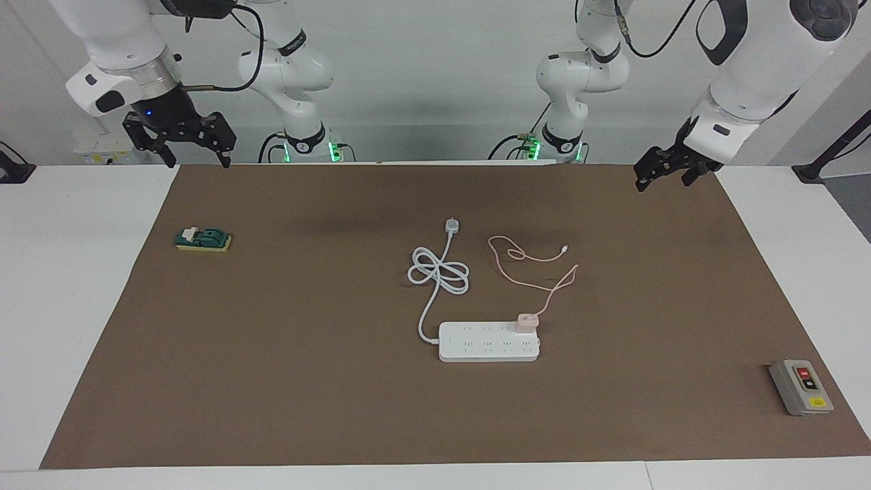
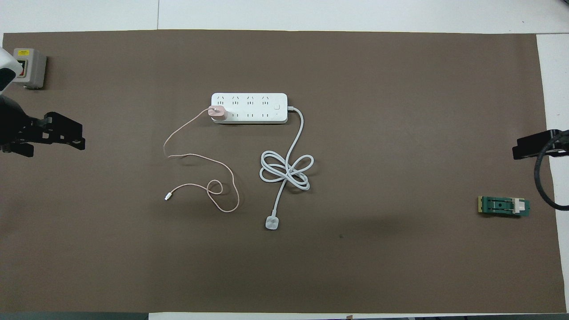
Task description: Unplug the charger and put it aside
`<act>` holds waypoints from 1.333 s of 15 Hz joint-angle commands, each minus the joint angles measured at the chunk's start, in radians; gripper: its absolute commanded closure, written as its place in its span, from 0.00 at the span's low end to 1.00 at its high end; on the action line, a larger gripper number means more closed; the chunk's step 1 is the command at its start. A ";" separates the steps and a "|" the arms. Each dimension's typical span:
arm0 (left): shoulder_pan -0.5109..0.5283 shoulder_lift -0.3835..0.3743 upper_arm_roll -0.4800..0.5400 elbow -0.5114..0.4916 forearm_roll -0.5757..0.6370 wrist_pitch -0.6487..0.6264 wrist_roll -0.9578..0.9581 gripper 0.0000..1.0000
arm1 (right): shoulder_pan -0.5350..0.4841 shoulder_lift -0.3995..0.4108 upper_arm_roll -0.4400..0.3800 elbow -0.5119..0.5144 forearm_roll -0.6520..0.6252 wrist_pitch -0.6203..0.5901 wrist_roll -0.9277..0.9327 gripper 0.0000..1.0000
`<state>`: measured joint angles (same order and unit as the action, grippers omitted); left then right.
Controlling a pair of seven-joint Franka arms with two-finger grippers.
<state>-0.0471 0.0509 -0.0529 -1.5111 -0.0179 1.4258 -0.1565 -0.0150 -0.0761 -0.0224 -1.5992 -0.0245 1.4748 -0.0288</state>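
The pale-pink charger [image 1: 527, 321] [image 2: 218, 112] is plugged into the white power strip [image 1: 486, 344] [image 2: 253, 109], in a socket at the strip's end toward the left arm. Its thin pink cable [image 1: 537, 262] [image 2: 200, 160] loops over the mat on the side nearer to the robots. My left gripper [image 1: 663, 182] [image 2: 82, 136] is open and empty, up in the air over the mat's edge at the left arm's end. My right gripper [image 1: 196, 155] [image 2: 518, 151] is open and empty, raised over the mat's edge at the right arm's end. Both arms wait well apart from the charger.
The strip's thick white cord [image 1: 439, 272] [image 2: 284, 171] lies coiled beside the pink cable, nearer to the robots than the strip. A green switch block [image 1: 203, 239] [image 2: 503, 206] lies at the right arm's end. A grey button box [image 1: 801, 386] [image 2: 29, 67] sits at the left arm's end. A brown mat [image 1: 272, 374] covers the table.
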 commanded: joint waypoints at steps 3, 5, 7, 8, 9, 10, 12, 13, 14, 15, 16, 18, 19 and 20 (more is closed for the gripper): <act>0.000 -0.014 0.001 -0.015 0.007 0.018 0.006 0.00 | -0.008 -0.011 0.006 -0.010 0.017 0.018 -0.031 0.00; 0.000 -0.014 0.001 -0.015 0.007 0.019 0.012 0.00 | -0.006 -0.010 0.007 -0.008 0.012 0.027 -0.033 0.00; 0.000 -0.014 0.002 -0.015 0.006 0.018 0.008 0.00 | -0.006 -0.011 0.007 -0.010 0.008 0.030 -0.037 0.00; 0.000 -0.014 0.002 -0.015 0.006 0.018 0.006 0.00 | -0.006 -0.011 0.007 -0.008 0.011 0.032 -0.048 0.00; 0.000 -0.013 0.002 -0.012 0.004 0.018 0.003 0.00 | -0.008 -0.010 0.007 -0.008 0.015 0.038 -0.043 0.00; 0.000 -0.013 0.002 -0.006 0.004 0.018 0.003 0.00 | -0.008 -0.010 0.007 -0.010 0.018 0.051 -0.028 0.00; 0.000 -0.013 0.002 0.009 0.003 0.018 0.003 0.00 | -0.008 -0.004 0.007 -0.011 0.056 0.049 0.076 0.00; 0.000 -0.013 0.002 0.009 0.003 0.019 0.003 0.00 | -0.008 0.002 0.007 -0.011 0.092 0.048 0.157 0.00; 0.000 -0.013 0.002 0.009 0.003 0.019 0.000 0.00 | -0.008 0.016 0.007 -0.010 0.136 0.048 0.255 0.00; 0.000 -0.011 0.004 0.009 0.003 0.022 -0.001 0.00 | -0.006 0.028 0.007 -0.010 0.171 0.048 0.336 0.00; 0.000 -0.011 0.004 0.009 0.003 0.022 -0.001 0.00 | -0.005 0.039 0.007 -0.011 0.199 0.052 0.405 0.00; 0.000 -0.003 -0.005 0.008 0.004 0.019 -0.006 0.00 | 0.021 0.073 0.006 -0.010 0.282 0.058 0.597 0.00; 0.000 -0.002 -0.008 0.008 0.004 0.015 -0.021 0.00 | 0.024 0.091 0.007 -0.007 0.332 0.062 0.698 0.00; 0.000 0.000 -0.007 0.009 0.004 0.010 -0.064 0.00 | 0.024 0.119 0.007 -0.004 0.388 0.079 0.781 0.00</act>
<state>-0.0471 0.0508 -0.0562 -1.4983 -0.0180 1.4363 -0.1706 0.0082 -0.0003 -0.0202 -1.6049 0.2762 1.5185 0.5938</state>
